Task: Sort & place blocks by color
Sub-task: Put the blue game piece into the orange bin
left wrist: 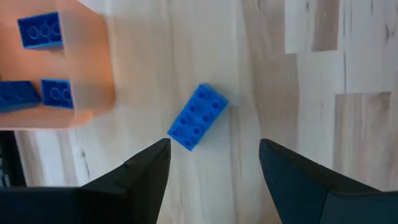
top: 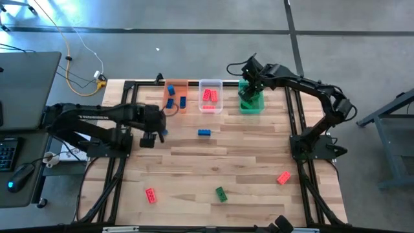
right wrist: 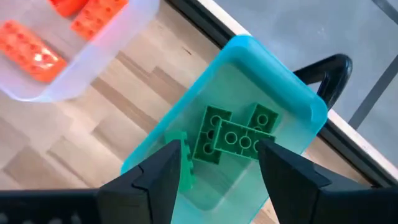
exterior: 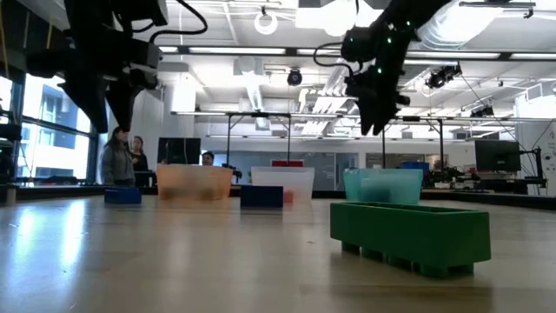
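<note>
My left gripper (top: 154, 137) hangs open over the table's left part, just near of the orange bin (top: 176, 97). A blue block (left wrist: 198, 117) lies flat on the wood ahead of its fingers. The orange bin holds blue blocks (left wrist: 40, 30). My right gripper (top: 250, 87) is open above the green bin (right wrist: 292, 87) at the far right, where green blocks (right wrist: 233, 140) lie on the bin floor. One more green block (right wrist: 180, 160) shows edge-on beside one finger. The clear bin (top: 210, 96) holds red blocks (right wrist: 28, 43). My right gripper is empty; the green block (right wrist: 181, 163) seen beside one finger (right wrist: 158, 177) lies in the bin below.
Loose on the table are a blue block (top: 204, 133) in the middle, a red one (top: 151, 195) near left, a green one (top: 221, 193) near centre and a red one (top: 283, 177) near right. People (exterior: 117, 156) stand in the room beyond the far edge.
</note>
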`<action>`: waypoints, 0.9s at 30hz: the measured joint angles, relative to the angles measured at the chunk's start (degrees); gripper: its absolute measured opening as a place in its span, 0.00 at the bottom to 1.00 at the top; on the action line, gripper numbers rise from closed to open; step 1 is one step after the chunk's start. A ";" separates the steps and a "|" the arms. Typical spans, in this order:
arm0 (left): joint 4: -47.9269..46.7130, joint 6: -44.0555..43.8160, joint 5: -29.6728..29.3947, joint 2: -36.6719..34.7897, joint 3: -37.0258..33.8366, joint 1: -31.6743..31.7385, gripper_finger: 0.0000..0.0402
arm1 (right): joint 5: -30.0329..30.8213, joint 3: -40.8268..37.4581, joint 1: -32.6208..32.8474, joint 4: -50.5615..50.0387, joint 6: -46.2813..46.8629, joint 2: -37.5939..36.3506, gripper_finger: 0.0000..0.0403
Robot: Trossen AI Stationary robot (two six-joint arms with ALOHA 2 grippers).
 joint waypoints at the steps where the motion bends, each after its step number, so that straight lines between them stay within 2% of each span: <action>1: 0.28 1.49 1.27 0.02 0.01 1.49 0.58 | 0.06 0.90 0.30 -0.88 -0.03 0.00 0.50; 7: 2.71 10.61 9.78 1.66 0.01 8.55 0.58 | 0.97 4.01 1.35 -4.25 -0.04 -0.02 0.50; 16: 2.98 20.89 11.25 6.90 0.04 11.70 0.58 | 1.11 4.11 1.32 -4.20 1.44 -0.02 0.50; 27: 6.07 23.34 9.36 18.55 0.04 12.01 0.58 | 1.07 4.11 1.32 -4.18 1.73 -0.02 0.50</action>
